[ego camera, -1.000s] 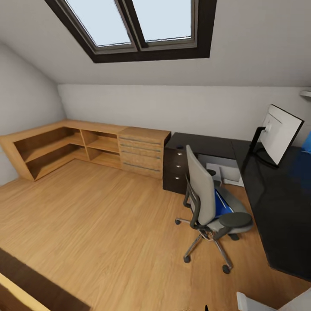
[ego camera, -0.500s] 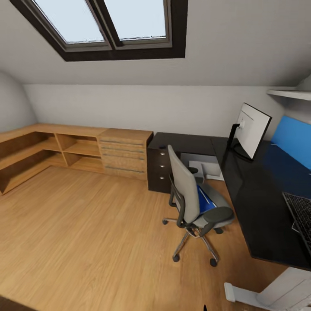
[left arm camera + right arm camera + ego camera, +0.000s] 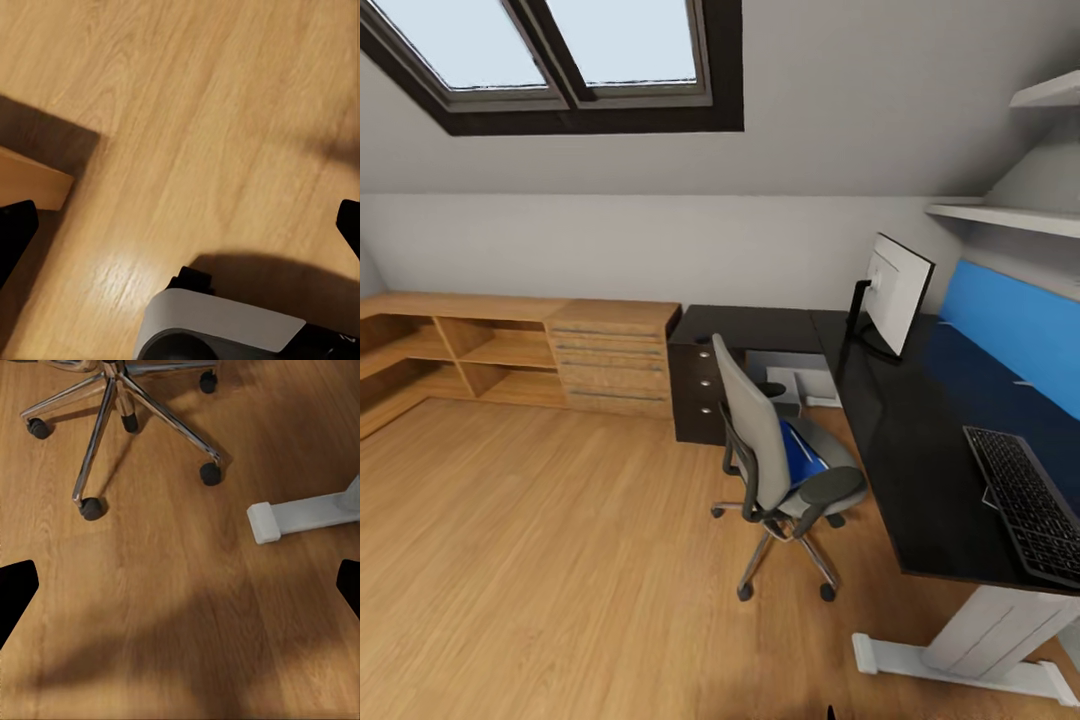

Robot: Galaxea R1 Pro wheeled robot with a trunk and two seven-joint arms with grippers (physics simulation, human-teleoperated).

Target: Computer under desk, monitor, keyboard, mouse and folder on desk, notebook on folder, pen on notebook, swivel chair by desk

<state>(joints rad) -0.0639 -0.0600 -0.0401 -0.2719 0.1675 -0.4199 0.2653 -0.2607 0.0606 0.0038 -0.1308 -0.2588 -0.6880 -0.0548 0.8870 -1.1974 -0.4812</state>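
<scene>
The grey swivel chair (image 3: 765, 455) stands on the wooden floor, turned toward the black L-shaped desk (image 3: 905, 440). A blue folder (image 3: 800, 452) lies on its seat. The monitor (image 3: 897, 293) stands on the desk near the corner, and a black keyboard (image 3: 1028, 500) lies on the desk's near right part. A pale computer case (image 3: 788, 372) sits under the desk by the wall. My left gripper (image 3: 180, 229) is open over bare floor. My right gripper (image 3: 180, 585) is open above the floor, with the chair's castor base (image 3: 112, 412) ahead of it.
A dark drawer unit (image 3: 695, 385) closes the desk's left end, beside long wooden shelving (image 3: 510, 350). The desk's white foot (image 3: 300, 516) lies on the floor near the chair's castors. Wall shelves (image 3: 1010, 215) and a blue panel (image 3: 1015, 330) back the desk. My base (image 3: 217, 330) is below the left gripper.
The whole head view has swung to the right: the chair and desk sit further left in the picture, and the keyboard and wall shelves have come into view. Nothing in the room itself has moved.
</scene>
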